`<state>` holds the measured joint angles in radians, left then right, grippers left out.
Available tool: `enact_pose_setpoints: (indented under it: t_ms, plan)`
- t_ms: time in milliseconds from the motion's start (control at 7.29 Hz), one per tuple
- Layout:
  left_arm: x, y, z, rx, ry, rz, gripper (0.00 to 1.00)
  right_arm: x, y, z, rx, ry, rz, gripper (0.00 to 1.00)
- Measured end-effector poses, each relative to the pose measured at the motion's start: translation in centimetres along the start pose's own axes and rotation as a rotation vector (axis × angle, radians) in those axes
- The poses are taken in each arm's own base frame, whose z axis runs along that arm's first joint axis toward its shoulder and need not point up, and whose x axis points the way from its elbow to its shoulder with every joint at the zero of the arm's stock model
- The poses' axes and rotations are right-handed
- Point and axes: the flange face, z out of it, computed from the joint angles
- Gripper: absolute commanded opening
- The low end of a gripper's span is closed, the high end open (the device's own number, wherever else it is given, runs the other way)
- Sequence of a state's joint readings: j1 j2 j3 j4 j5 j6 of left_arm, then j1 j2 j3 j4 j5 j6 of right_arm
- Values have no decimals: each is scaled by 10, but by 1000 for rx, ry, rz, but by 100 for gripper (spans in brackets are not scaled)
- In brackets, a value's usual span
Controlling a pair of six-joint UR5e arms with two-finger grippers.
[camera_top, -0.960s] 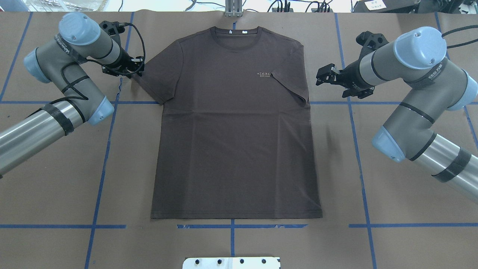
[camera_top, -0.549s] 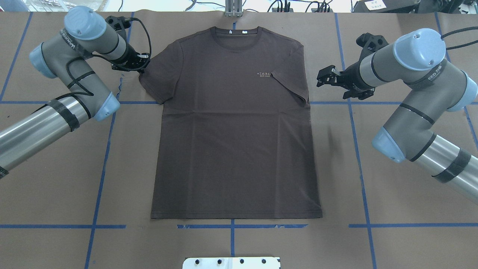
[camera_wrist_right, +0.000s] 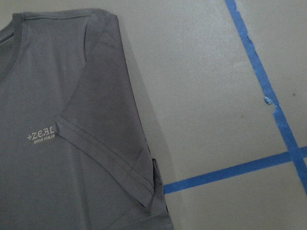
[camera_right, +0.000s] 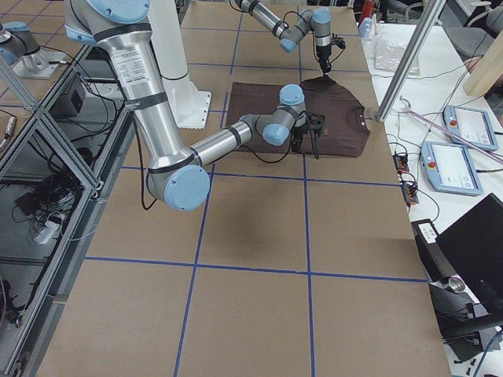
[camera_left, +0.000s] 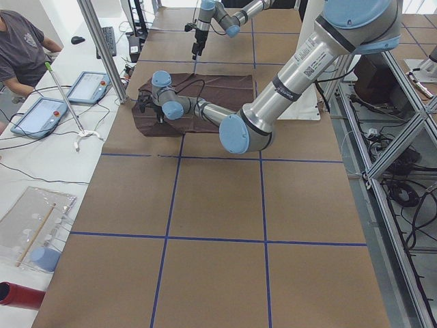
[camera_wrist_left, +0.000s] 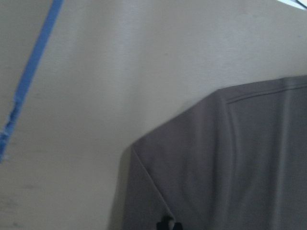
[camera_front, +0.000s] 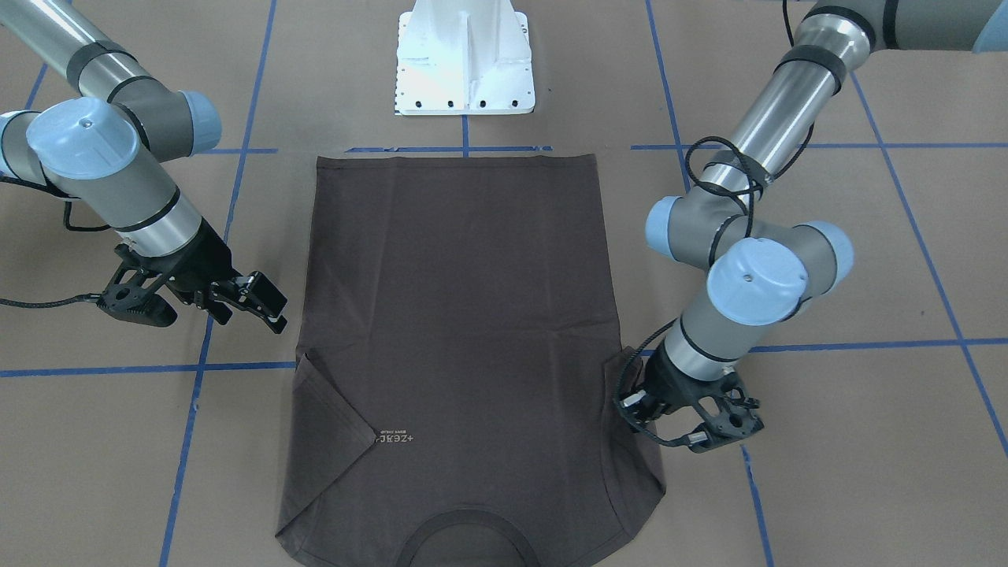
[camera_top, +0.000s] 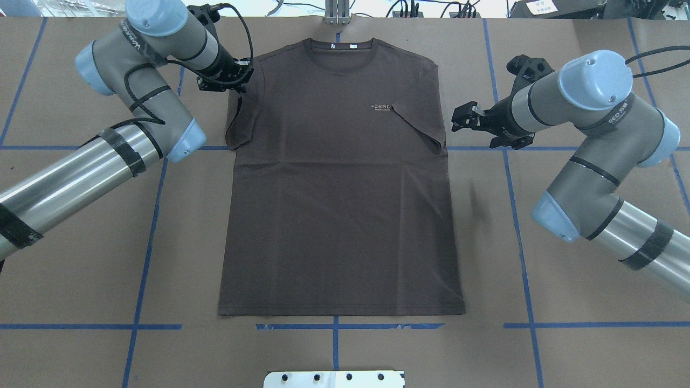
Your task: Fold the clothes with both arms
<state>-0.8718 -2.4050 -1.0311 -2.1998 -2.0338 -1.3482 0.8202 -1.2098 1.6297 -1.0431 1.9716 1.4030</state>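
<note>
- Gripping the T-shirt (camera_top: 339,205) at its left sleeve (camera_top: 240,121), at the cuff end: left gripper (camera_top: 236,86), at the shirt's 10 o'clock in the overhead view. Fingers are together on the fabric. The sleeve's outer edge below them curls up off the table (camera_top: 566,302).
- Left arm (camera_top: 81,172) comes in from 8 o'clock.
- T-shirt lies flat and front up at mid-table, collar at 12 o'clock, hem at 6 o'clock just short of a blue tape line (camera_top: 345,326).
- Right sleeve (camera_top: 418,126) is folded inward over the chest, its corner touching the end of the chest print (camera_top: 380,106).
- Right gripper (camera_top: 459,117) is at the shirt's 2 o'clock, just beside the folded sleeve and apart from it. Fingers are spread and hold nothing.
- White pedestal (camera_front: 465,63) sits beyond the hem, at 6 o'clock.
</note>
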Motion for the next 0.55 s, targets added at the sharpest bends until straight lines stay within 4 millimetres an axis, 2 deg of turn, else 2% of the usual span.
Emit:
enact_pose_setpoints:
  t_ms: [137,274,549]
  plan:
    - [19,12,2,-11,12,-21,0,-3,4,3,19,4,-6,100]
    - [29,23,6,-20,17,-30,0,-5,6,4,29,4,-10,100]
    - [35,34,12,-29,18,-33,0,-6,6,7,32,7,-12,100]
